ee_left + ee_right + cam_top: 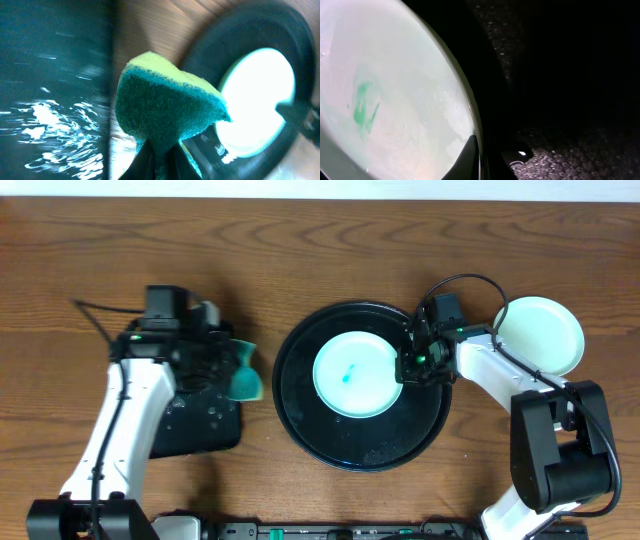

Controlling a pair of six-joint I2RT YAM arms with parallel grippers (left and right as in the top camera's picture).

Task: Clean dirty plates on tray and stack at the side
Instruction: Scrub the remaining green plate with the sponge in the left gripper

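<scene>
A pale-mint plate with a small teal smear lies on the round black tray. My right gripper is shut on this plate's right rim; in the right wrist view the rim runs between the two dark fingers. A second plate sits on the table at the right, off the tray. My left gripper is left of the tray, shut on a green and yellow sponge held above the wood. The plate on the tray shows beyond the sponge.
A small rectangular black tray, wet with droplets, lies under the left arm. The right arm's base stands at the front right, with its cable looping over the tray's far right rim. Brown wooden table all around.
</scene>
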